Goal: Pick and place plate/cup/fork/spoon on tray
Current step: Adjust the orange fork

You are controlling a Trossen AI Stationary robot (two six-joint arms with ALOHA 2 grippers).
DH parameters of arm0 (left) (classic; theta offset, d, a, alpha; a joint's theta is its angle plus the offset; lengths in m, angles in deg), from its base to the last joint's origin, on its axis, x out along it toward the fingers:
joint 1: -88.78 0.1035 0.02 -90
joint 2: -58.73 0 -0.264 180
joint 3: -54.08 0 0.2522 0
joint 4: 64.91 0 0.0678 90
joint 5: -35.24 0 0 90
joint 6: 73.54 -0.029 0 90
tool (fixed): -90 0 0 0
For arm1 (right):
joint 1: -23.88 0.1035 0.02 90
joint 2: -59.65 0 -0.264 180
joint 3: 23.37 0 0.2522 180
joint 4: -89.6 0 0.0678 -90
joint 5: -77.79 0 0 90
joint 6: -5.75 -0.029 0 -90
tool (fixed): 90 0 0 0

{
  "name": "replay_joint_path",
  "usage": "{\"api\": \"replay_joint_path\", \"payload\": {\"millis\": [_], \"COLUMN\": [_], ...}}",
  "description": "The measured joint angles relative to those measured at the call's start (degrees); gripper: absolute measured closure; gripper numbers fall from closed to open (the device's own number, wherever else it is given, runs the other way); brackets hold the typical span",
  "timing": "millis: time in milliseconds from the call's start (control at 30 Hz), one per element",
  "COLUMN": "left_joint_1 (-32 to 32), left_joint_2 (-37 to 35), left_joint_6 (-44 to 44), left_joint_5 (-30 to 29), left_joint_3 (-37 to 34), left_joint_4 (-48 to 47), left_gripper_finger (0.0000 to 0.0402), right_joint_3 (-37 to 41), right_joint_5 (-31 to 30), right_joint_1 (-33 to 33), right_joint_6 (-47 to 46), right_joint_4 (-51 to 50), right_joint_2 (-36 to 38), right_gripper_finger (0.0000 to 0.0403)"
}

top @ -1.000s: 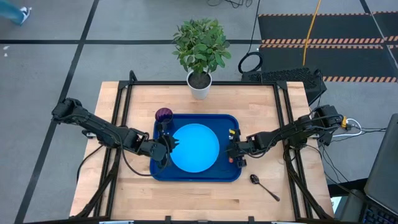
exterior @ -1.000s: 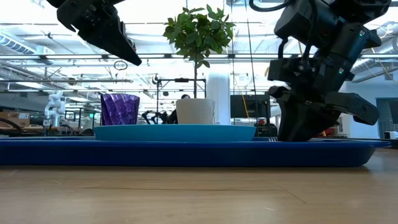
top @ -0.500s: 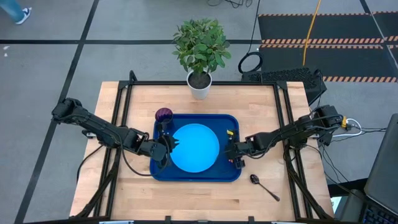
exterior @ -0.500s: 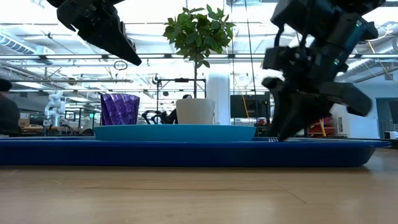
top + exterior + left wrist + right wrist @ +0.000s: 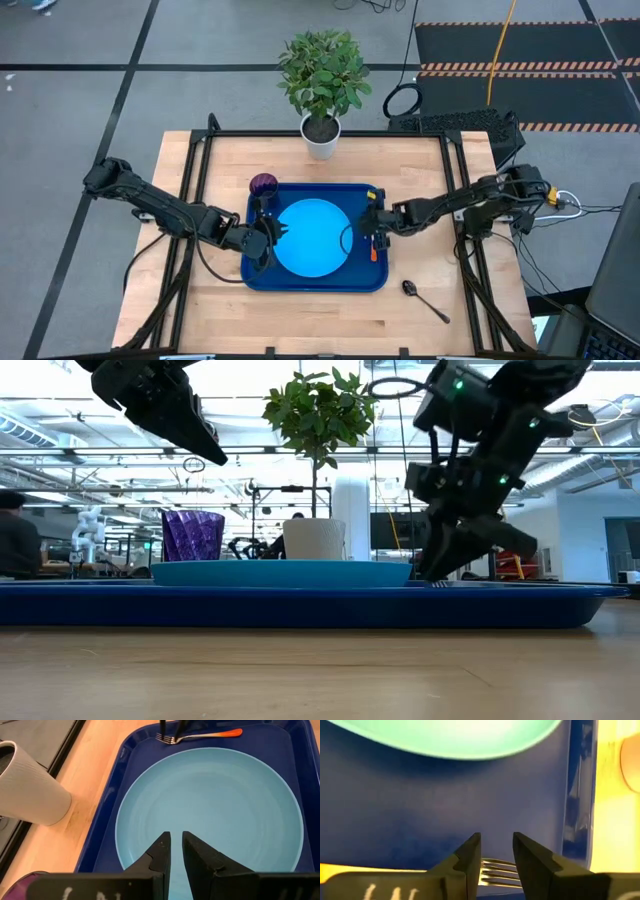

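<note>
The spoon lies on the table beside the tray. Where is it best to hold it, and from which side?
Probably the thin handle near its middle, from straight above, fingers across it. The spoon lies flat and diagonal on the table, bowl toward the tray, so no side gives an edge. The right gripper, over the tray, is nearer.

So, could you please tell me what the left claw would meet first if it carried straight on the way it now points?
Most likely the light-blue plate: the left claw hangs over its near edge, pointing across it. Beyond lies the orange-handled fork on the blue tray, though its height above the plate is unclear.
</note>
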Motion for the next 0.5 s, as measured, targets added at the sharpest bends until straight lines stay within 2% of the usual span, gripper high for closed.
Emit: {"api": "replay_joint_path", "payload": {"millis": [500], "left_joint_1": [0.0], "left_joint_2": [0.0], "left_joint_6": [0.04], "left_joint_5": [0.0], "left_joint_3": [0.0], "left_joint_4": [-0.04], "left_gripper_finger": [0.035], "right_joint_3": [0.35], "right_joint_5": [-1.57], "right_joint_1": [-5.53], "right_joint_6": [1.41], "right_joint_4": [2.06], "right_joint_2": [0.0], "right_gripper_finger": [0.0298]}}
